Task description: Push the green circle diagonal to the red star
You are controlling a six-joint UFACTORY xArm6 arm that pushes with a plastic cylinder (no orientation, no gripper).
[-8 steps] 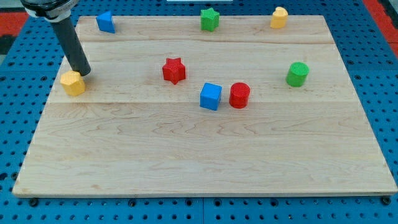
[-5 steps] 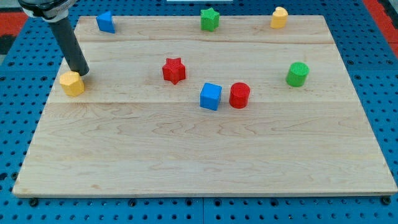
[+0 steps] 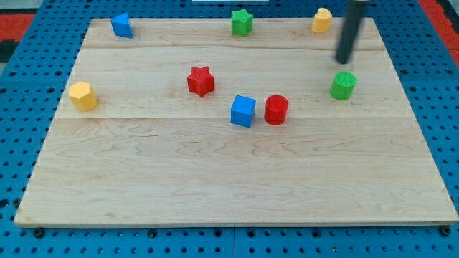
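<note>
The green circle (image 3: 343, 85) sits at the board's right side. The red star (image 3: 201, 81) sits left of the middle. My tip (image 3: 344, 61) is just above the green circle in the view, a short gap away, not touching it. The rod rises out of the view's top edge. All other blocks lie away from my tip.
A blue cube (image 3: 243, 111) and a red cylinder (image 3: 276, 110) sit side by side between the star and the green circle. A green star (image 3: 242, 22), a yellow block (image 3: 322, 20) and a blue block (image 3: 122, 25) line the top edge. A yellow block (image 3: 83, 95) sits at the left.
My tip has left the yellow block at the left and moved across the board to just above the green circle. No block has moved.
</note>
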